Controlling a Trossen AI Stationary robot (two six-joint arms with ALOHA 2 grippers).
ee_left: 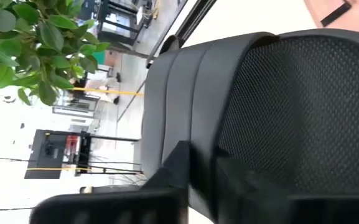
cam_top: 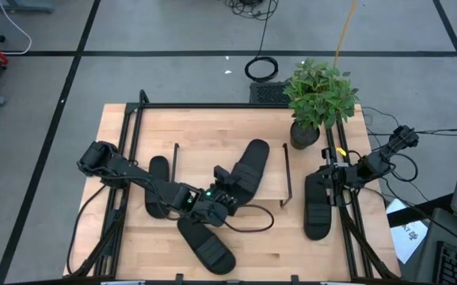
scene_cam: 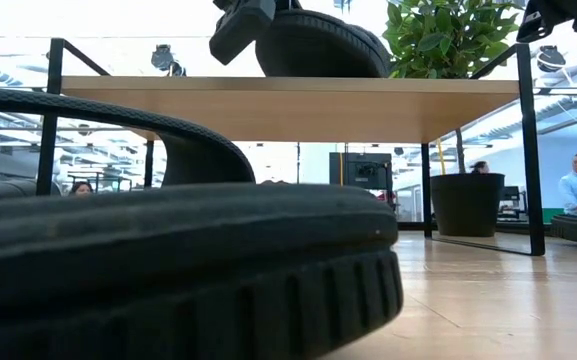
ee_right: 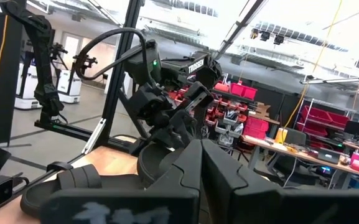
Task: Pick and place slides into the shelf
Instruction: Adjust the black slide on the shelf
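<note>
Several black slides show. One slide (cam_top: 248, 168) lies aslant on the light wooden top board of the shelf (cam_top: 196, 158), and my left gripper (cam_top: 224, 190) is shut on its near end. Another slide (cam_top: 158, 186) lies on the table left of the shelf. A third (cam_top: 206, 247) lies near the front edge and fills the low view (scene_cam: 168, 270). A fourth (cam_top: 319, 204) lies at the right. My right gripper (cam_top: 333, 176) waits shut above this one's far end, holding nothing. My left gripper pinches the edge of the slide's strap, one finger (ee_left: 178, 163) on the strap's outside and the other (ee_left: 247, 182) on its inside. The fingers come slanting down from the table's near left. The slide's far part rests on the shelf's top board (scene_cam: 368, 90).
A potted plant (cam_top: 319, 95) stands at the shelf's far right corner. Black rails (cam_top: 129, 142) run along the table's sides. A black cable (cam_top: 252, 220) loops across the table in front of the shelf. People show in the room beyond the table.
</note>
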